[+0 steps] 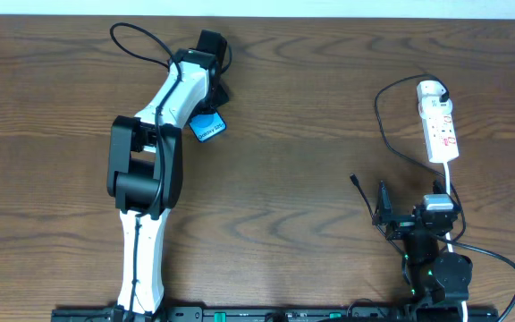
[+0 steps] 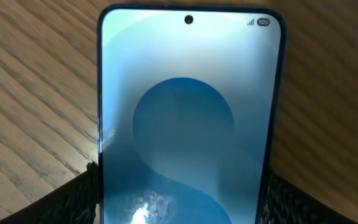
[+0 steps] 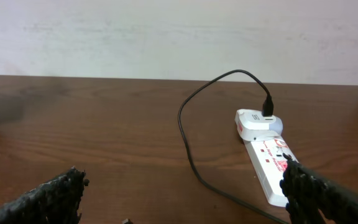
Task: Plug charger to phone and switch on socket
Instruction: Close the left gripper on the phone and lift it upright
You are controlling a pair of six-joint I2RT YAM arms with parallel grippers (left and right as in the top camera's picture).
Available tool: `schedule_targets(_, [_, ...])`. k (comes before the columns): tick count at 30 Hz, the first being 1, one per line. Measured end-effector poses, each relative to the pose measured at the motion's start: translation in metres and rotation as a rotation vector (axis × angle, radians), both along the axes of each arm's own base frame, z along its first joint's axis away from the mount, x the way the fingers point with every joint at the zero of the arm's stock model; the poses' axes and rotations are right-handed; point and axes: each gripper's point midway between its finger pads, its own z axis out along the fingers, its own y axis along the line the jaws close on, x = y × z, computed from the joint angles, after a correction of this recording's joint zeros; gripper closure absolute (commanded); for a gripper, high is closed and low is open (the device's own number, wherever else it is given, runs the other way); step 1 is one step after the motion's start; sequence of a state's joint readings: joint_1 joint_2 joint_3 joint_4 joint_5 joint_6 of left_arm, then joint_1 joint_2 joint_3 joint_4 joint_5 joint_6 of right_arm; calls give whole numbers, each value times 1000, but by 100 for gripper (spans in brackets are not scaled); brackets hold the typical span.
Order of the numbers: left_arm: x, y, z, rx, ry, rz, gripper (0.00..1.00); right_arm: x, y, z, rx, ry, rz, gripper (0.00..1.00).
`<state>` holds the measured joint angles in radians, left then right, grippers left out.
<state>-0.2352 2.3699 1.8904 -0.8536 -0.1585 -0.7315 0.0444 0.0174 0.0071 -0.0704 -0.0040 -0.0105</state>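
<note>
The right gripper (image 3: 185, 198) is facing across the brown wooden table (image 3: 104, 124), its black textured fingers (image 3: 48, 199) standing spread wide with nothing between them. Beyond it, the thin black charger cable (image 3: 180, 124) is curving into a white adapter (image 3: 257, 124) sitting at the end of the narrow white power strip with red marks (image 3: 266, 171). On the far left of the table, the left gripper (image 2: 179, 205) is pinching the slim black-edged smartphone (image 2: 185, 112) by its sides. The phone's bright blue screen is showing a darker circle.

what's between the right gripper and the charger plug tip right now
Nothing visible. The charger plug tip lies on the table close to the open right gripper. In the overhead view only bare wood shows between them.
</note>
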Motion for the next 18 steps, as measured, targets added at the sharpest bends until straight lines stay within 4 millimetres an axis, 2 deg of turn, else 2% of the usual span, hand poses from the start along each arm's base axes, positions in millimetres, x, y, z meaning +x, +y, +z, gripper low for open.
schedule_targets(5, [-18, -11, -1, -74, 86, -39, 21, 0, 0, 0, 0, 0, 0, 1])
schedule_targets(7, [-36, -17, -2, -117, 160, -47, 21, 0, 0, 0, 0, 0, 0, 1])
schedule_targets(11, [-54, -23, -1, -158, 240, -77, 21, 0, 0, 0, 0, 0, 0, 1])
schedule_targets(18, [-62, -29, -2, -192, 279, -155, 21, 0, 0, 0, 0, 0, 0, 1])
